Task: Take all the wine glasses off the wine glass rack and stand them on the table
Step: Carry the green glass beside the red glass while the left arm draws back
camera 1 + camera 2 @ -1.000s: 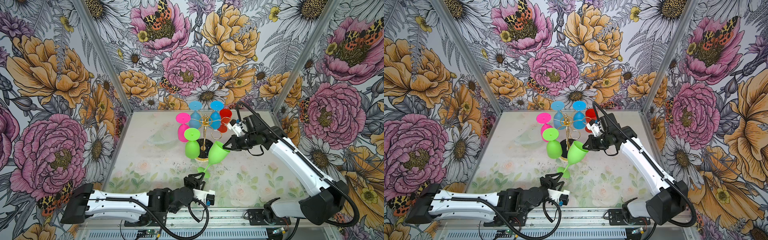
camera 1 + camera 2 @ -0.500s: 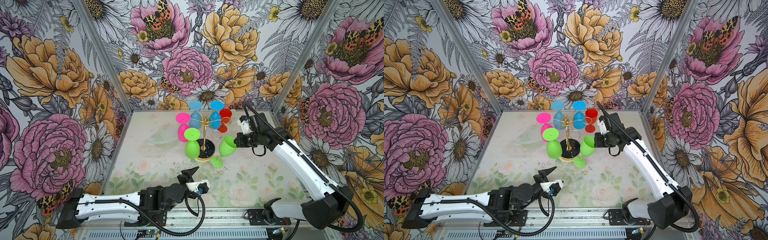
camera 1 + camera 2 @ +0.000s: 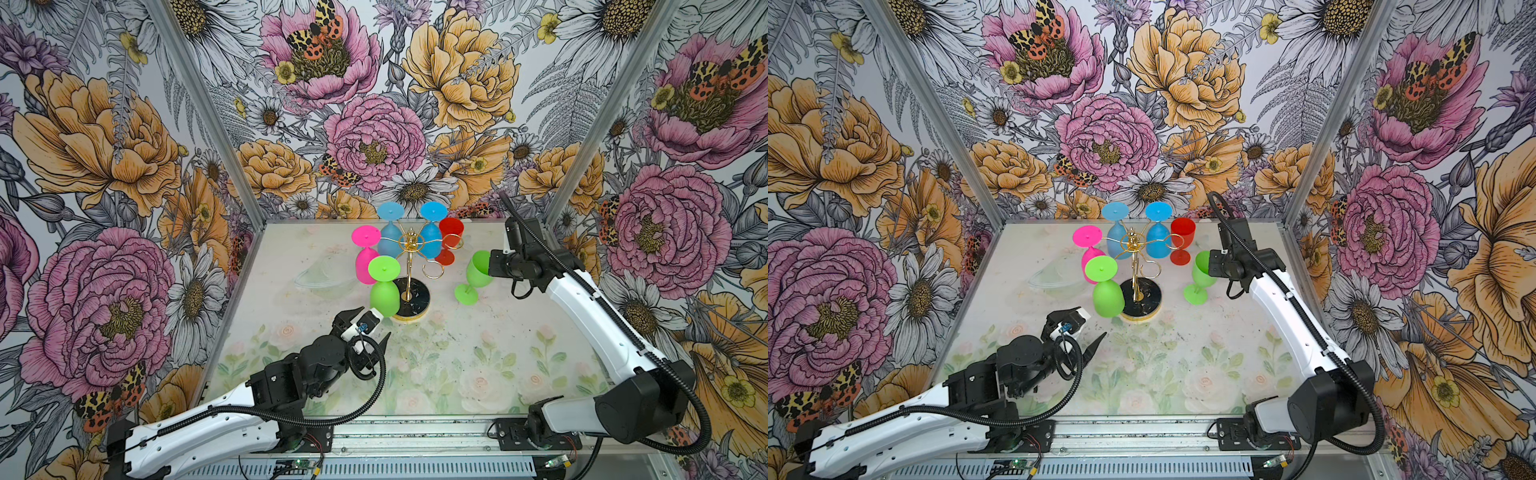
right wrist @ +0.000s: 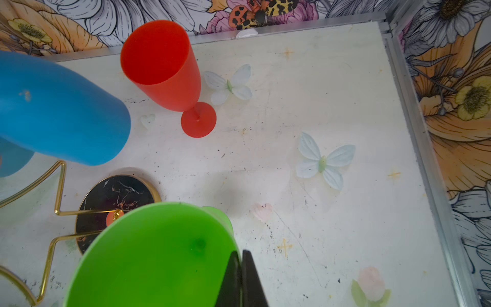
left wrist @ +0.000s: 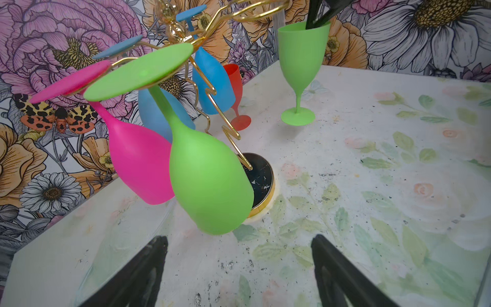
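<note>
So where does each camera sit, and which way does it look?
Top views: high at the front, looking down on the table and wine glass rack; both arms, left hand and right hand show.
Left wrist: on the left arm, facing the rack; its open fingers show.
Right wrist: on the right arm, looking down into the held green glass; its pinching fingers show.
Shared: both wrist views see the red glass and the rack's black base.

The wine glass rack is gleaming gold over its black marbled base. A green wine glass, a pink glass, a blue glass and a red glass are glowing against pink-and-orange floral walls.
</note>
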`<control>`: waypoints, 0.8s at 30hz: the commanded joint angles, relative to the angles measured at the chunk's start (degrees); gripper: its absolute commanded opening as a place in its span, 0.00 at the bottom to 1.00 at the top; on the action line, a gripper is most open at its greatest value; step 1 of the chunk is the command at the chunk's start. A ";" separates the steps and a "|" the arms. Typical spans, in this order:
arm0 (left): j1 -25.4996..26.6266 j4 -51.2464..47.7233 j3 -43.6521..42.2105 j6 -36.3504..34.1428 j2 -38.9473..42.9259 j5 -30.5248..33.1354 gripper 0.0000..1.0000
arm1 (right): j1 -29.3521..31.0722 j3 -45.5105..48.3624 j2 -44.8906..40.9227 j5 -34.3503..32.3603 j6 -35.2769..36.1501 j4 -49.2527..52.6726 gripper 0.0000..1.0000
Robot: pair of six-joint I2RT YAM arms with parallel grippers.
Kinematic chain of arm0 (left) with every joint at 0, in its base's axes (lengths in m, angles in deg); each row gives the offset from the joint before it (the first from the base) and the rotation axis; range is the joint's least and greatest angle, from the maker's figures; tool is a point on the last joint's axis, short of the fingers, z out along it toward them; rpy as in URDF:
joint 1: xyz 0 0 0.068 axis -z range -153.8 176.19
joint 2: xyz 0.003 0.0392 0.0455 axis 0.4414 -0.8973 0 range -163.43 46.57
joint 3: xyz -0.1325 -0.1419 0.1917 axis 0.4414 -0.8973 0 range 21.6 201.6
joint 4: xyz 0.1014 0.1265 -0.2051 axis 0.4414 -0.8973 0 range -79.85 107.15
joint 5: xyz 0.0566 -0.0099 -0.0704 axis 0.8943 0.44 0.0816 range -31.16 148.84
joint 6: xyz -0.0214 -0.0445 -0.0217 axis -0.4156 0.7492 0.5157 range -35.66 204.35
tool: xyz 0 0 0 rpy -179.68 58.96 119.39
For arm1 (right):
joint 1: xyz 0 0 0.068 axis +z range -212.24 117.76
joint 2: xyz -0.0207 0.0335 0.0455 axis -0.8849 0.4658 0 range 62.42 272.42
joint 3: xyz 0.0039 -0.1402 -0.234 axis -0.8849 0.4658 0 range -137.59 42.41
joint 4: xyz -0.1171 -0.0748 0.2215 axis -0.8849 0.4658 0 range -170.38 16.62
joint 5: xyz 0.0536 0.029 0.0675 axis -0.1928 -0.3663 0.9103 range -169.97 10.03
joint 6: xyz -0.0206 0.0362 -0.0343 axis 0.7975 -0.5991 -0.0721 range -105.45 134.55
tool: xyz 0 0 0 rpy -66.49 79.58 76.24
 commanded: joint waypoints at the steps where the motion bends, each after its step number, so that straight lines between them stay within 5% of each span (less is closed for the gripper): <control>1: -2.64 -3.22 2.70 5.32 -0.46 -5.38 0.88 | -1.81 -2.63 3.47 -4.27 0.58 -5.07 0.00; 11: -14.93 -6.25 5.26 9.93 -0.57 -16.97 0.90 | -4.82 -11.61 15.45 -7.40 2.15 -8.80 0.00; 24: -18.55 -6.69 5.74 9.89 -0.73 -19.23 0.93 | -5.78 -23.83 27.94 -7.15 3.89 -9.07 0.00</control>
